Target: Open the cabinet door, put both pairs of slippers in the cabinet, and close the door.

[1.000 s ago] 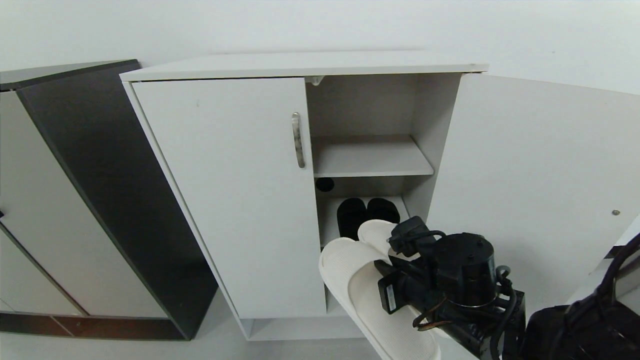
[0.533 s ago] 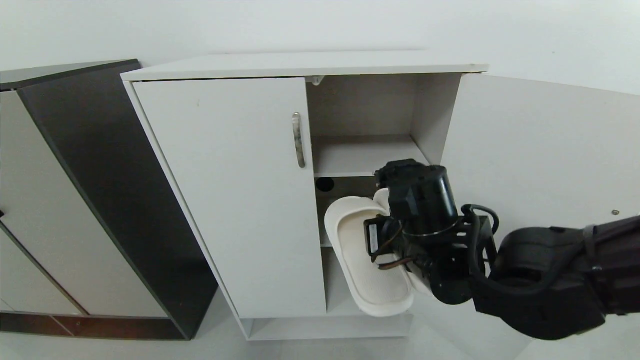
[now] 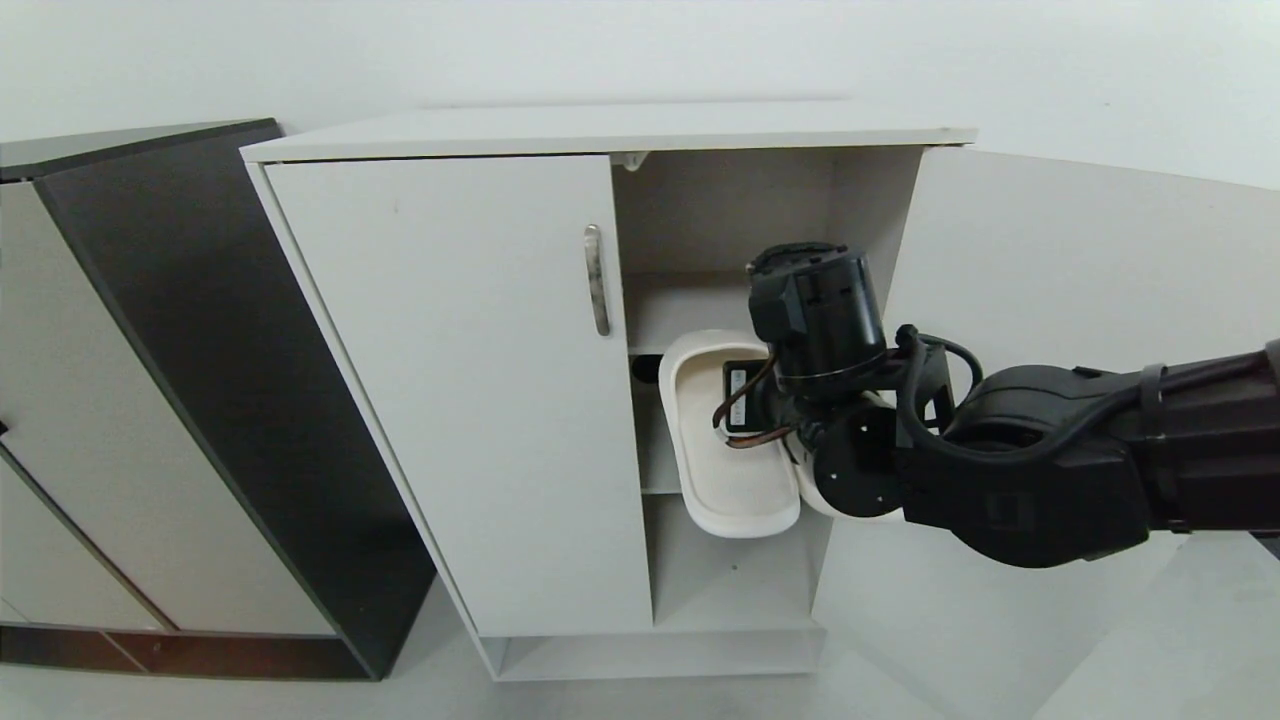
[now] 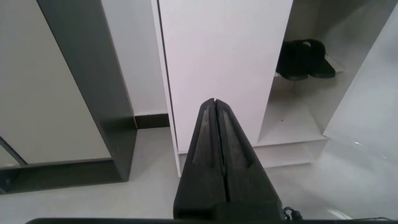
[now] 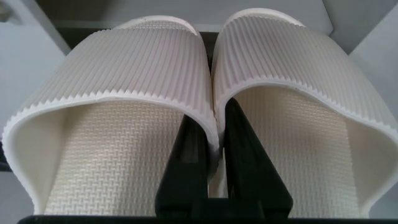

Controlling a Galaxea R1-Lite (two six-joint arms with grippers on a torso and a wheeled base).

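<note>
White slippers: the pair is hanging side by side in the right gripper, in front of the cabinet's open right half. They are standing almost upright at the level of the middle compartment, toes up by the upper shelf's edge. How far inside they are reaching cannot be told.
Right gripper: it is clenching the two touching inner side walls of the white slippers between its fingers, one finger inside each slipper.
Left gripper: its fingers are pressing flat together with nothing between them. It is hovering low, on the near side of the closed left door.
Black slippers: they are lying side by side on a lower shelf in the right half, above the bottom compartment.
Cabinet: the left door is sitting closed, its metal handle along the right edge. The right door is standing wide open to the right.
Dark cabinet: it is standing just left of the white one.
</note>
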